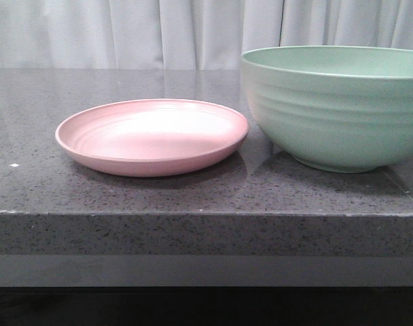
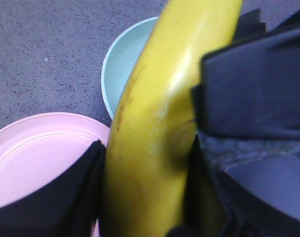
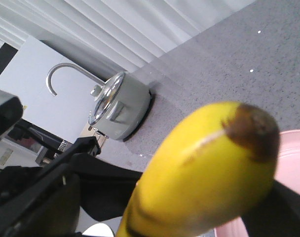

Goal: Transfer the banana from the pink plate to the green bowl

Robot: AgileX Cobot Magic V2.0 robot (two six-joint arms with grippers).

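The banana [image 2: 155, 128] is bright yellow and hangs in the air over the table, out of the front view. My left gripper [image 2: 147, 197] is shut on it, with a black finger pressed against each side. My right gripper [image 3: 199, 197] has its black fingers open around the banana [image 3: 209, 173], whose brown tip faces that camera. The right gripper's dark body [image 2: 253, 94] is near the banana's other side. The pink plate [image 1: 152, 136] lies bare at centre left, below the banana [image 2: 36, 158]. The green bowl [image 1: 342, 109] stands to its right, beyond the banana [image 2: 125, 64].
The dark speckled countertop [image 1: 206, 193] ends in a front edge close to the plate and bowl. A steel lidded pot [image 3: 118, 111] stands far off near a curved metal pipe [image 3: 66, 74]. Pale curtains [image 1: 193, 30] hang behind the table.
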